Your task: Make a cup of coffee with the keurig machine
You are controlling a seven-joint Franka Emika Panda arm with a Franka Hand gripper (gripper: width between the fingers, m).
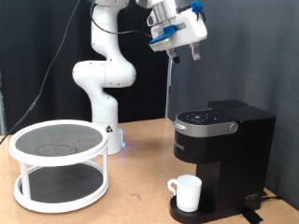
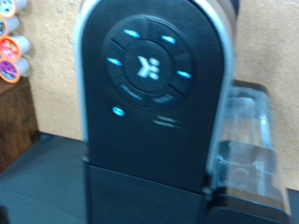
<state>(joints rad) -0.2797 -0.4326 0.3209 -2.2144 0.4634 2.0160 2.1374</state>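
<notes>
Cup: You see the cup (image 1: 187,193) sitting on the round base of the keurig machine (image 1: 220,154), right under the spout. I think it sits there so the coffee can drop straight into it.
Machine: The lid is down and small blue lights glow on its top (image 2: 147,63), so it looks switched on. A clear water tank (image 2: 250,149) sits at its side.
Pincer: The pincer (image 1: 183,53) hangs high in the air above the machine, well apart from it. It holds nothing. Its fingers are wide apart. The wrist view looks straight down at the buttons, so the arm seems lined up over them.
Rack: A white round rack (image 1: 58,164) with two shelves stands at the exterior view's left.
Counter: The counter (image 1: 135,201) is brown wood.
Room: A black curtain hangs behind. In the wrist view, some coffee pods (image 2: 10,47) show at the edge.
</notes>
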